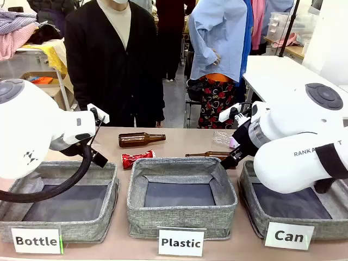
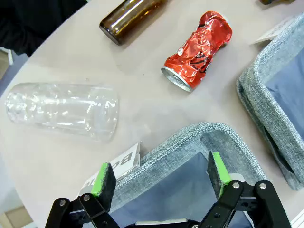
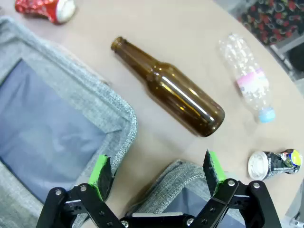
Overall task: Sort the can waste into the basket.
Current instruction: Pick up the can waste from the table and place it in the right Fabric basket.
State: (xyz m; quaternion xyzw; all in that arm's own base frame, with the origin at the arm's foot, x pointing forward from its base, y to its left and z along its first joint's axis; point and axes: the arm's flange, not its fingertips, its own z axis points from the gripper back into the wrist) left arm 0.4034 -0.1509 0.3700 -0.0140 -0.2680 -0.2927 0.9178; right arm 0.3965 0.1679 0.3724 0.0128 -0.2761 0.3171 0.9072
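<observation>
The red crushed can point(image 1: 137, 159) lies on the table behind the middle bin; it is also ahead of my left gripper point(image 2: 161, 178) as the red can point(image 2: 198, 51). That gripper is open, hovering over the corner of the "Bottle" bin point(image 2: 190, 142). The black and silver can point(image 3: 274, 163) lies at the right edge of the right wrist view, beside my open right gripper point(image 3: 159, 173). It hangs by the far left corner of the "Can" basket point(image 3: 166, 192). In the front view the "Can" basket point(image 1: 251, 209) stands at the right with a bare floor.
Two brown glass bottles point(image 1: 140, 140) point(image 1: 209, 155) and a clear plastic bottle point(image 1: 223, 137) lie behind the bins. Another clear bottle point(image 2: 64, 110) lies near the table edge. The "Plastic" bin point(image 1: 182, 220) stands in the middle. A person point(image 1: 117, 60) stands at the far side.
</observation>
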